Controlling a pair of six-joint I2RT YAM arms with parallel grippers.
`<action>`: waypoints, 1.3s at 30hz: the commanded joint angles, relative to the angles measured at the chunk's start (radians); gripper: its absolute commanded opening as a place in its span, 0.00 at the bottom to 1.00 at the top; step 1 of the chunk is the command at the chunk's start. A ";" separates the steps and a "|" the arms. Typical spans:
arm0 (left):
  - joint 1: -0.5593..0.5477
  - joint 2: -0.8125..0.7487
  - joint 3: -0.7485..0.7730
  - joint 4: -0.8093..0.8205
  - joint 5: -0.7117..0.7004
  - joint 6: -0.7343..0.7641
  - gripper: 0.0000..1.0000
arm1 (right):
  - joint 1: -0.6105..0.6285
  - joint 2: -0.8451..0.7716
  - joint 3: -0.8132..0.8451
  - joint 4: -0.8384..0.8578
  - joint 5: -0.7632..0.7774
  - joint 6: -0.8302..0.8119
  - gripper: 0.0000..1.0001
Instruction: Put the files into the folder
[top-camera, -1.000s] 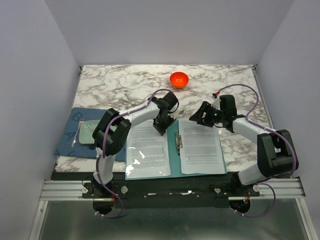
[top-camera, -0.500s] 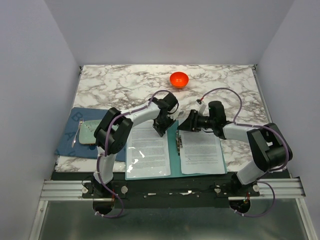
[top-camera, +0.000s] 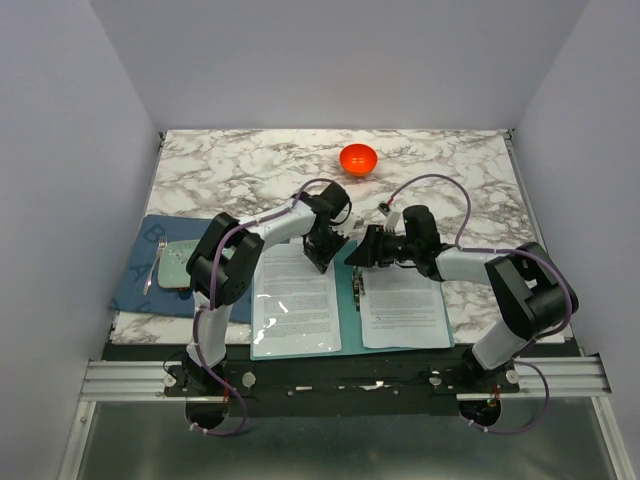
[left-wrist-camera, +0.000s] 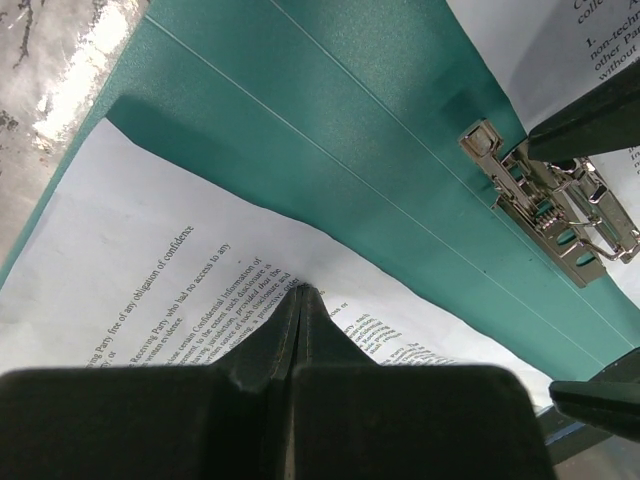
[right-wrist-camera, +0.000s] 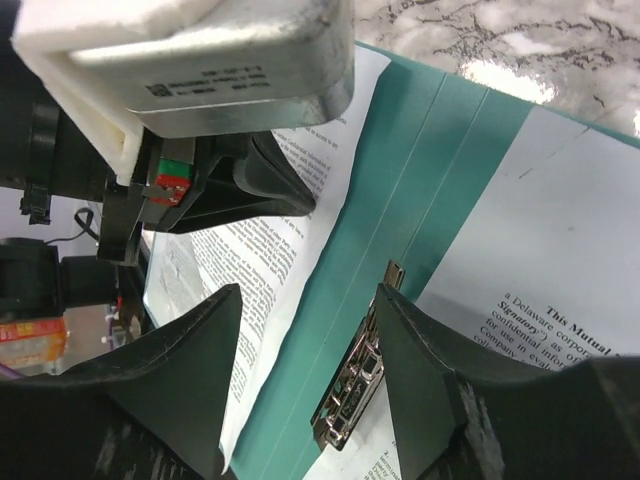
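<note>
My left gripper (left-wrist-camera: 300, 292) has its fingers pressed together, the tip resting on the left sheet of the files (left-wrist-camera: 130, 270). I read that as pinning, not pinching. My right gripper (right-wrist-camera: 310, 295) has its fingers spread, hovering just over the clip (right-wrist-camera: 352, 390) at the spine. The folder (left-wrist-camera: 300, 110) lies open on the table (top-camera: 250, 165) between the arms, with printed sheets on both halves. The two wrists are very near each other, so a careless descent on the right could knock the left. If the left tip drags, the sheet may skid or crumple. A right finger missing the clip could snag the paper edge beside it.
</note>
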 joint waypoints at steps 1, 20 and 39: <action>0.012 0.076 -0.019 -0.017 0.029 0.030 0.00 | 0.008 0.018 0.043 0.023 0.043 -0.054 0.65; 0.049 0.117 0.016 -0.072 0.106 0.053 0.00 | 0.017 0.098 0.070 0.026 0.039 -0.044 0.67; 0.055 0.106 0.001 -0.066 0.074 0.062 0.00 | 0.026 0.150 0.064 0.129 -0.034 0.037 0.64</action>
